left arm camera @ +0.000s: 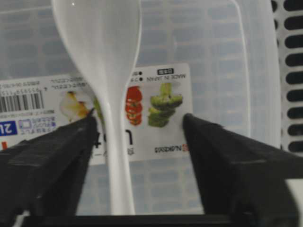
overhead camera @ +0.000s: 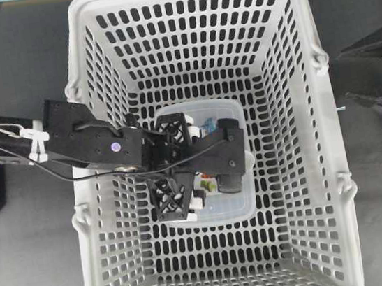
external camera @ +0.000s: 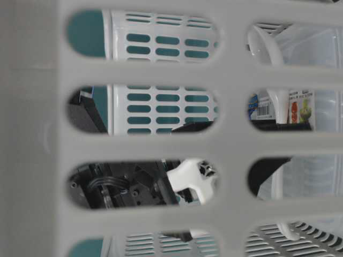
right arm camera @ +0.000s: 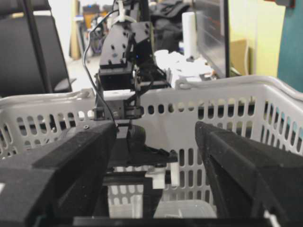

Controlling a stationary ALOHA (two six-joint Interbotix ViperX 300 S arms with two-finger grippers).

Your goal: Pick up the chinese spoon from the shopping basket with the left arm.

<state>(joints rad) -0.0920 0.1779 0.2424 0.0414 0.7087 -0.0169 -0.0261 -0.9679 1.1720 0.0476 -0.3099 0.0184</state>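
The chinese spoon, glossy white, lies with its handle running down between my left gripper's fingers and its bowl away from them. My left gripper is open: the handle sits right beside the left finger, and a wide gap separates it from the right finger. From overhead, the left arm reaches down into the grey shopping basket, with the left gripper over its middle. My right gripper stands open and empty outside the basket's right wall.
Under the spoon lies a clear lidded container with a printed label on the basket floor. The slotted basket wall stands close on the right. The right gripper waits beside the basket rim.
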